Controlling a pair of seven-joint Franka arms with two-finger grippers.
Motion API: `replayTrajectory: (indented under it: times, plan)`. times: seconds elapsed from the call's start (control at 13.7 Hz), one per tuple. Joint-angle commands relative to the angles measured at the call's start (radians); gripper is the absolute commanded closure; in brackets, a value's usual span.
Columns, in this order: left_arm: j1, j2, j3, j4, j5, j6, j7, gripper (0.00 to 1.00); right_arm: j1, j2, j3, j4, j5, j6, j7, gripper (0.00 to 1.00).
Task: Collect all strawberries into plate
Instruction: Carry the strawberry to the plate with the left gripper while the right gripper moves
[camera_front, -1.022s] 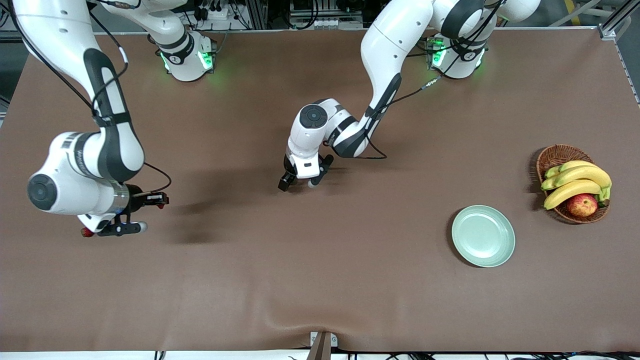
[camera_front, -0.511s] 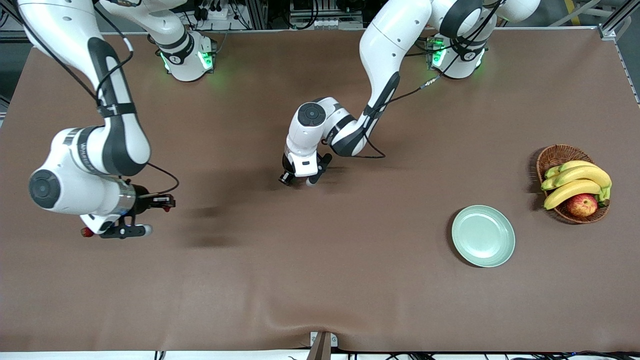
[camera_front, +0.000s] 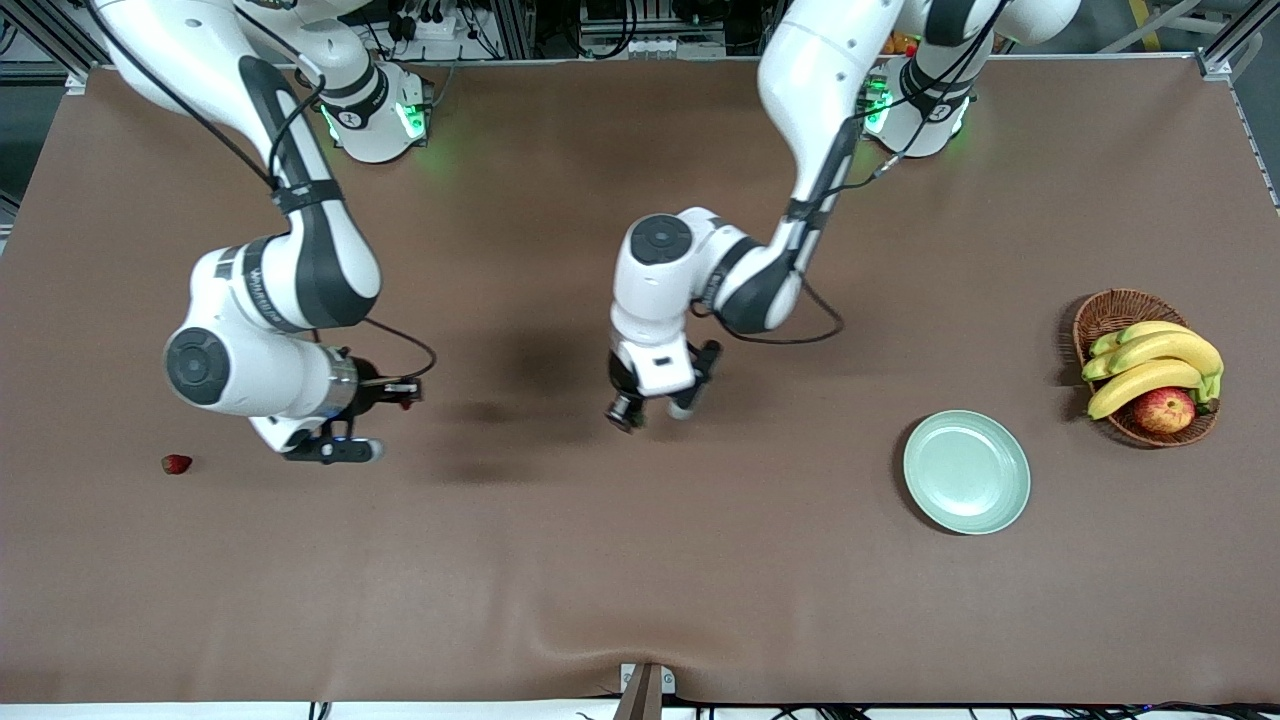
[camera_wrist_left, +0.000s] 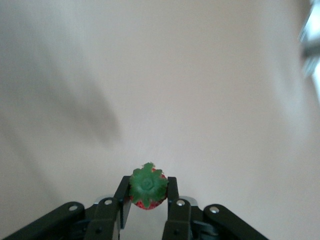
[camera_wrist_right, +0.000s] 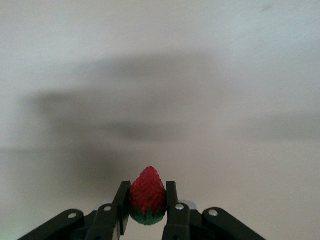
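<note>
My left gripper (camera_front: 655, 408) hangs over the middle of the table, shut on a strawberry (camera_wrist_left: 147, 187) whose green leafy top shows between the fingers. The right gripper (camera_front: 362, 450) hovers over the table toward the right arm's end, shut on a red strawberry (camera_wrist_right: 148, 195) with its tip pointing outward. A third strawberry (camera_front: 177, 463) lies loose on the cloth, close to the table's edge at the right arm's end. The pale mint-green plate (camera_front: 966, 471) sits bare toward the left arm's end, apart from both grippers.
A brown wicker basket (camera_front: 1110, 312) with bananas (camera_front: 1155, 365) and a red-yellow apple (camera_front: 1164, 410) stands beside the plate, closer to the table's edge at the left arm's end. Brown cloth covers the table.
The left gripper shut on a strawberry and rose with it. Both arms shifted toward the left arm's end. The right arm's move uncovered the loose strawberry on the cloth.
</note>
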Motion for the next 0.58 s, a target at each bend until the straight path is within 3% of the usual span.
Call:
replayTrajectory:
  times: [0.0,0.51]
  plan:
    - [0.011,-0.03,0.094,-0.023,0.028,-0.073,-0.01,1.0,0.073,0.021,-0.001,-0.002,0.088,0.059,0.022,1.0]
    - [0.276,-0.039,0.114,-0.025,0.028,-0.259,0.218,1.0,0.304,0.185,-0.001,-0.001,0.11,0.304,0.102,1.0]
